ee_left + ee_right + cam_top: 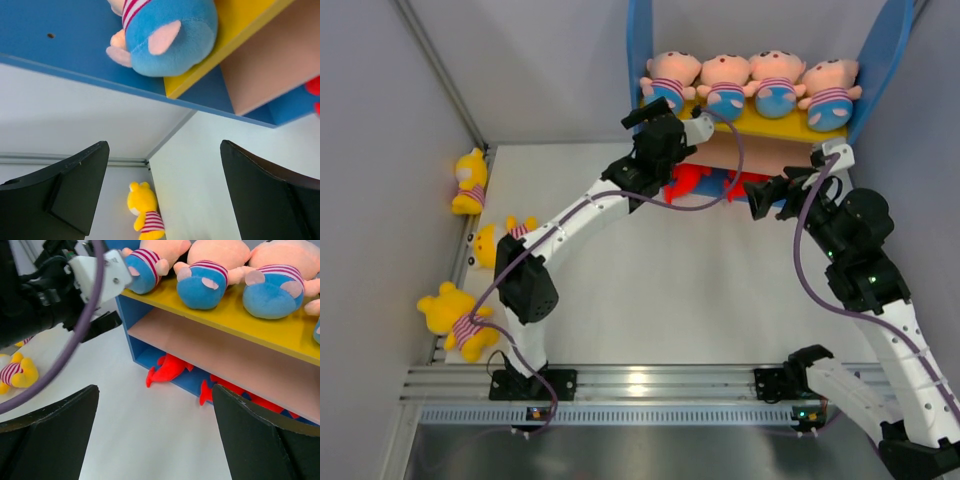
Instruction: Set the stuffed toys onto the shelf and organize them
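So biggest thing first: the shelf (pixel 638 45) stands at the far side of the table (pixel 720 300), w/ blue side panels, a yellow upper board (pixel 235 320), a pinkish middle board (pixel 225 355) and a blue base. Both arms reach toward it. The left gripper (pixel 162 200) hangs just by the shelf's left end, jaws spread wide w/ nothing btwn them. The right gripper (pixel 155 440) faces the shelf front, also wide and empty. Toys next: four boy dolls (pixel 725 85) sit in a row on the yellow board, feet out front, so that tier looks sorted imo. Three yellow figures (pixel 455 318) lie well apart from the shelf, strung along the table's left edge by the wall, so prob those go next. The pinkish board looks bare as far as I can see. The red sharks (pixel 167 370) lie down at base level, partly poking out the front, and I can't tell how many. Handling: it's all plush, so light, squashy, not fragile, and the fabric grips fine. I'd pinch across the striped-shirt torso, not an arm or ear, bc limbs flop and the toy would swing. Big heads = top-heavy, so they might tip over when set upright.
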Controlling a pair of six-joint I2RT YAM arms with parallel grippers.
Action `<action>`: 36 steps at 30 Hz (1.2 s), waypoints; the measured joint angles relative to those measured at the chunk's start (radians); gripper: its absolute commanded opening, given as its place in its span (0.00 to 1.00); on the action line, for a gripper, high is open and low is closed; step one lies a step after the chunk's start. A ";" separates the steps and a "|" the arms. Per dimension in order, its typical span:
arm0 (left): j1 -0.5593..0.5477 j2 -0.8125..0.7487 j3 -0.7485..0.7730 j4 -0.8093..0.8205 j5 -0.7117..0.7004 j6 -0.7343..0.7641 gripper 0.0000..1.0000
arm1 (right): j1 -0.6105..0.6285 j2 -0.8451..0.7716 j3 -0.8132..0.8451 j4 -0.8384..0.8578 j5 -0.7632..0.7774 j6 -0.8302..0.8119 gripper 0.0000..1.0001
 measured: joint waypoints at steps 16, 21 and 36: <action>0.013 -0.564 -0.454 -0.187 0.037 -0.265 0.96 | 0.000 0.034 -0.002 -0.022 -0.089 0.003 0.99; 0.419 -0.664 -0.677 -0.305 0.186 -0.360 0.99 | 0.000 0.040 -0.015 -0.016 -0.145 0.004 0.99; 1.061 -0.473 -0.867 -0.342 0.538 -0.347 0.91 | 0.013 0.102 -0.109 0.027 -0.228 0.011 0.99</action>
